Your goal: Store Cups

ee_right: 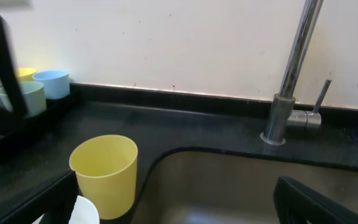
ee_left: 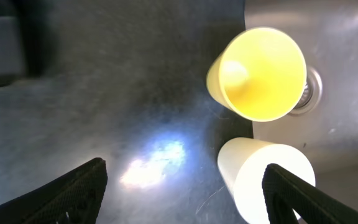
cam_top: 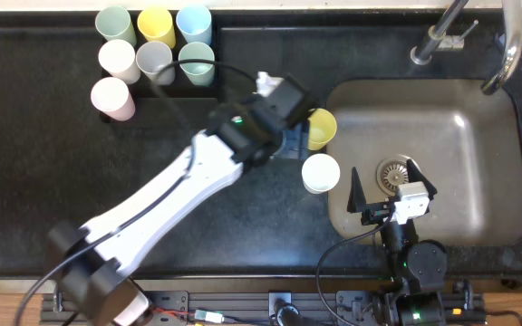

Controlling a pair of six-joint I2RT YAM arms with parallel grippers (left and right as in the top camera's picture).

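Top view: yellow cup [cam_top: 321,128] and white cup [cam_top: 321,172] upright on the desk [cam_top: 43,181] at the sink's [cam_top: 478,181] left rim. Right tool [cam_top: 392,186] spread over the sink.
Left wrist view: left tool [ee_left: 182,186] spread, empty, near both cups.
Right wrist view: yellow cup upright, faucet [ee_right: 291,81] well apart.

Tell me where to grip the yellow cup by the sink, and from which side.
I'd take the yellow cup by the rim from above, one finger inside, on the side away from the white cup. It stands upright, mouth open, the white cup close beside it.
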